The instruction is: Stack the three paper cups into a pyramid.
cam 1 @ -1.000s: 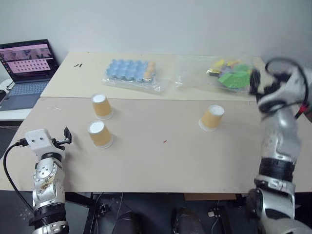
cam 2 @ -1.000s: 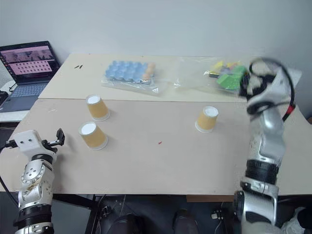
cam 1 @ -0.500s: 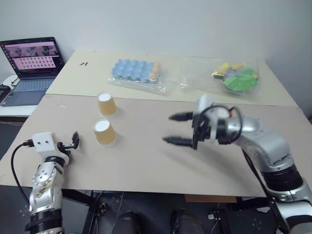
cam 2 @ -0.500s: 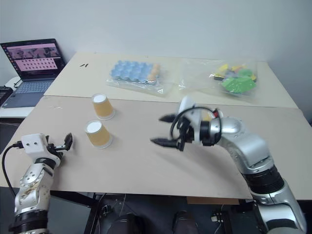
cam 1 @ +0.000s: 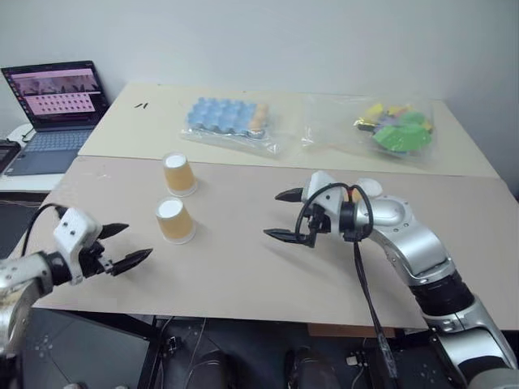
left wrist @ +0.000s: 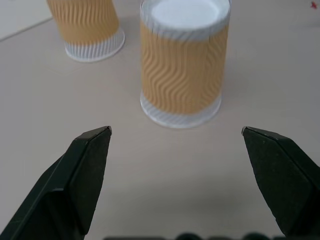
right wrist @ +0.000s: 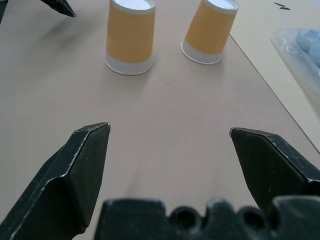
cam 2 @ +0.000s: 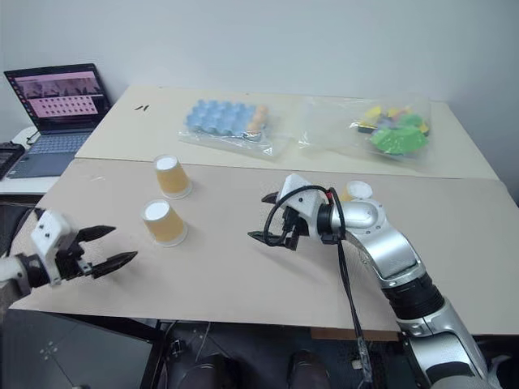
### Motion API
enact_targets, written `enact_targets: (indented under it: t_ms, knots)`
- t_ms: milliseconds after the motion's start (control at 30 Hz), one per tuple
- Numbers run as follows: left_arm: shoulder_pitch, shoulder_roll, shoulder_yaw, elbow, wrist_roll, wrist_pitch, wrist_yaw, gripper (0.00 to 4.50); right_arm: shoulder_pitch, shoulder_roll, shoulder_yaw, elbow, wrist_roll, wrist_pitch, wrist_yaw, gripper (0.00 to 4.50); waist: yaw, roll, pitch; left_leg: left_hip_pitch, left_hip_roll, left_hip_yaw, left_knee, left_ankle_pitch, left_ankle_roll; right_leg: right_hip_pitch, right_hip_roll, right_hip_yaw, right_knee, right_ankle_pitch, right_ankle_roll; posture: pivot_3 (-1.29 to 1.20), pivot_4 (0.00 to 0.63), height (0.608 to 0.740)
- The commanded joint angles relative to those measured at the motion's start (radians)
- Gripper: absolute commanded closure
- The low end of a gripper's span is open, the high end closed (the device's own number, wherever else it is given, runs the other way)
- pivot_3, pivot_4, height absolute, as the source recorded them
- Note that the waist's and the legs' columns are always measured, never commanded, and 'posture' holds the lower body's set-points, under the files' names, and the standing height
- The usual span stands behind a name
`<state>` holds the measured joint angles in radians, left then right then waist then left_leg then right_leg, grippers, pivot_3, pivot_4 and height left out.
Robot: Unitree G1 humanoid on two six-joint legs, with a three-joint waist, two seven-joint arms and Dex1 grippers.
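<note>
I have both arms over the counter (cam 1: 243, 275) and nothing picked up yet. The left end effector (cam 1: 128, 245) has its fingers spread wide and empty, pointed at the nearest cup (cam 1: 173, 220), which stands upside down just beyond its tips at about two o'clock from it. A second cup (cam 1: 179, 174) stands upside down close behind that one, at roughly twelve o'clock from it, near but not touching. The right end effector (cam 1: 285, 217) hangs over the middle of the counter, jaws also fully apart and holding nothing; the third cup (cam 2: 355, 191) sits right behind its wrist, partly hidden by the arm. At the far edge lie a blue tray in plastic (cam 1: 227, 118) and a bag of coloured pieces (cam 1: 393, 130), both well clear. As I judge it, the step in hand is the first grasp, probably the near cup with the left arm. I'd slide in level so the cup sits centred between the fingers, close gently around the ribbed wall so the paper doesn't crush, and watch that the far finger doesn't nudge the cup behind.
</note>
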<state>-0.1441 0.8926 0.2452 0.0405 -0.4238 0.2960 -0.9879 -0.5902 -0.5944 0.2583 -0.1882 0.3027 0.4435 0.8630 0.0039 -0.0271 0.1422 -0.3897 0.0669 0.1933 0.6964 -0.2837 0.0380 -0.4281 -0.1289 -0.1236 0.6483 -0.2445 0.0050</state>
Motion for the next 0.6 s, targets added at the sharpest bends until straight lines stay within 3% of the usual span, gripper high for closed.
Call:
enact_targets:
  t_ms: [33,267,600]
  knots:
    - [-0.138,-0.049,-0.109,0.094,0.065,-0.066,-0.044,0.04,0.008,0.005,-0.056,-0.051,0.005,0.015,-0.026,0.0,0.0,0.0,0.0,0.0,-0.001,0.001,0.0,0.0,0.0,0.001,0.0,0.0,0.0,0.0,0.0,0.0,0.15,0.733]
    - [-0.257,-0.124,-0.2,0.161,0.101,-0.118,-0.106,0.04,0.03,0.005,-0.084,-0.099,0.011,0.058,-0.042,0.0,-0.026,-0.001,0.0,-0.003,0.0,0.003,-0.001,0.0,0.0,-0.001,0.004,-0.001,0.0,0.0,0.0,0.0,0.15,0.733]
    - [-0.326,-0.155,-0.175,0.175,0.085,-0.097,-0.092,0.04,0.039,0.005,-0.088,-0.121,-0.008,0.089,-0.055,0.0,-0.021,-0.001,0.0,-0.002,0.001,-0.001,0.002,0.0,0.0,-0.001,0.003,0.0,0.0,0.0,0.001,0.0,0.15,0.733]
